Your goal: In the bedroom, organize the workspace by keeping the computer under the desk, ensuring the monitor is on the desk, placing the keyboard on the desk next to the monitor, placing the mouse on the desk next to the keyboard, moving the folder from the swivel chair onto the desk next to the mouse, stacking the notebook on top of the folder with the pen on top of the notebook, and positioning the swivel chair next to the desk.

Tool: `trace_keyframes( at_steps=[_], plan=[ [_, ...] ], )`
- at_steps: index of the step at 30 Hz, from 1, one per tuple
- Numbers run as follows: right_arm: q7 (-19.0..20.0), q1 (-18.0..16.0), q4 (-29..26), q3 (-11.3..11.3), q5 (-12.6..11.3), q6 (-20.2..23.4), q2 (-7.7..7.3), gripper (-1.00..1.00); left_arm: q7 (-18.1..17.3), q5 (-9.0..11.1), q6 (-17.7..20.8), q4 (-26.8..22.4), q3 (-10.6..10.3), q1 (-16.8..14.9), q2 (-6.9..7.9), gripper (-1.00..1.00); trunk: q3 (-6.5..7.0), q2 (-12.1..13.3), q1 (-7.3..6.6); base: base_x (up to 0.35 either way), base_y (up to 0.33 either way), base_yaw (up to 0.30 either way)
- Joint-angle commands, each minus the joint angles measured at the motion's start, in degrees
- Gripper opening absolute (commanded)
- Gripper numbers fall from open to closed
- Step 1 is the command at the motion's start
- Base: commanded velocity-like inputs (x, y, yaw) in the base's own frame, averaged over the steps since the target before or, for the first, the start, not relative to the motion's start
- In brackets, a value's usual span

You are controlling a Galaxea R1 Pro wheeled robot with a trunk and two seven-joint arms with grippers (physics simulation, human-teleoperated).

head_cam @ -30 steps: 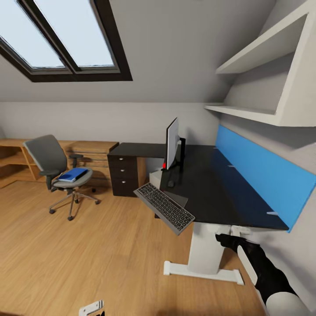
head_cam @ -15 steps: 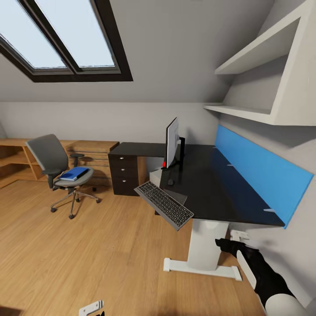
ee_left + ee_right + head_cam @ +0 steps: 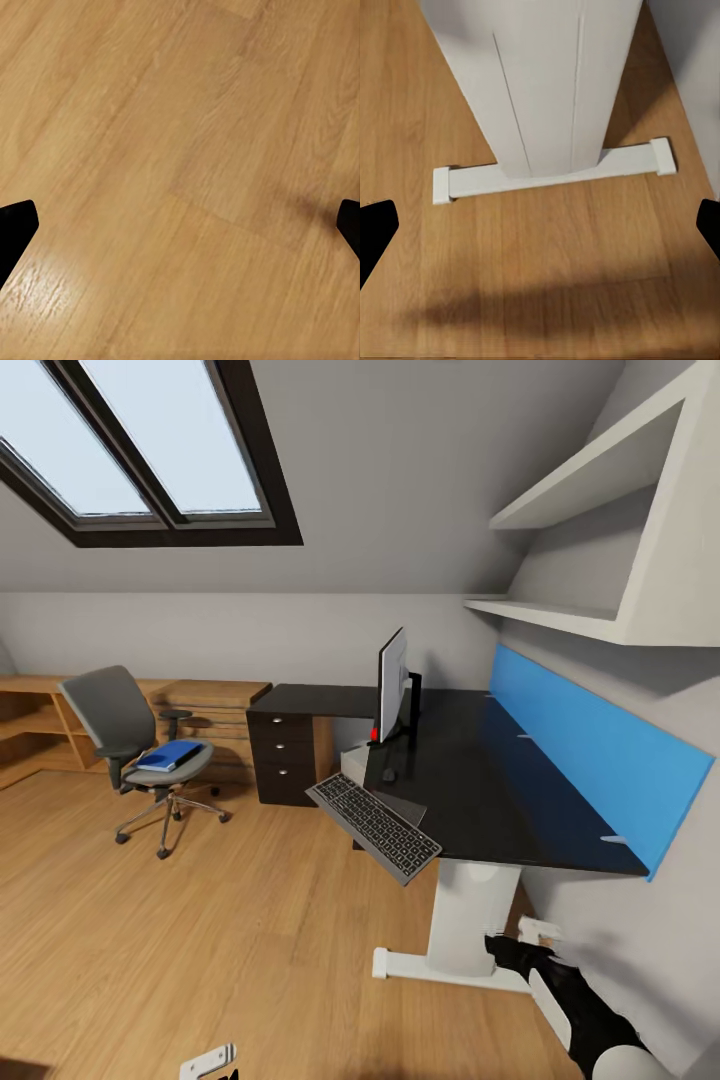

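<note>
A long black-topped desk point(image 3: 480, 780) on a white leg stands against the wall under a long blue wall panel point(image 3: 590, 745) and white shelves point(image 3: 590, 560). A thin flat black monitor point(image 3: 393, 685) stands upright on the desk, seen nearly edge-on. A small dark rounded mouse point(image 3: 388, 774) lies on the desk just in front of the monitor's base. A slim grey-framed keyboard with black keys point(image 3: 373, 828) lies tilted at the desk's near edge, much of it overhanging the wooden floor point(image 3: 200, 940). A light grey boxy computer point(image 3: 352, 765) shows partly below the desk, beside a dark three-drawer unit point(image 3: 285, 755). Well apart from the desk, near a light-wood dresser point(image 3: 200, 705), stands a grey swivel chair point(image 3: 130, 745) with a chrome star base; a flat bright blue folder point(image 3: 168, 757) lies on its seat.

The right gripper point(image 3: 540, 225) hangs low near the desk's white leg, its dark fingers point(image 3: 375, 229) spread wide and holding nothing. The left gripper point(image 3: 180, 225) faces bare floor, its fingers likewise wide apart and empty.
</note>
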Motion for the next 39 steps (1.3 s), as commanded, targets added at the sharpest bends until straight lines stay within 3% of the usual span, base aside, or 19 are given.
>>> trace_keyframes(
  at_steps=[1, 3, 9, 16, 18, 29, 39],
  plan=[
    [-0.2, 0.0, 0.9, 0.0, -0.6, -0.7, 0.15, 1.0, 0.0, 0.1, -0.2, 0.1, 0.2, 0.0, -0.01, 1.0, -0.06, 0.0, 0.0, 0.0, 0.0, 0.0],
    [-0.2, 0.0, 5.0, 0.1, -0.4, -5.1, 0.56, 1.0, -0.1, 0.1, -0.2, 0.1, 0.2, 0.0, -0.01, 1.0, -0.06, 0.0, 0.0, 0.0, 0.0, 0.0],
    [0.6, 0.0, 11.7, 0.6, -0.3, -12.0, 0.99, 1.0, -0.1, 0.1, -0.2, 0.1, 0.2, 0.0, -0.01, 1.0, -0.06, 0.0, 0.0, 0.0, 0.0, 0.0],
    [1.0, 0.0, 15.8, 0.7, -0.3, -16.4, 1.77, 1.0, -0.1, 0.2, -0.2, 0.1, 0.2, 0.0, -0.01, 1.0, -0.06, 0.0, 0.0, 0.0, 0.0, 0.0],
    [1.1, 0.0, 17.7, 0.9, -0.1, -20.2, 2.3, 1.0, -0.1, 0.2, -0.2, 0.1, 0.2, 0.0, -0.01, 1.0, -0.06, 0.0, 0.0, 0.0, 0.0, 0.0],
    [1.0, 0.0, 18.5, 0.9, 1.1, -21.9, 2.67, 1.0, -0.1, 0.1, -0.2, 0.1, 0.2, 0.0, -0.01, 1.0, -0.06, 0.0, 0.0, 0.071, -0.069, 0.0],
    [1.0, 0.0, 18.7, 0.8, 1.3, -23.0, 4.53, 1.0, -0.1, 0.2, -0.3, 0.0, 0.2, 0.0, -0.22, 1.0, -0.06, 0.0, 0.0, 0.097, -0.09, 0.0]
  ],
)
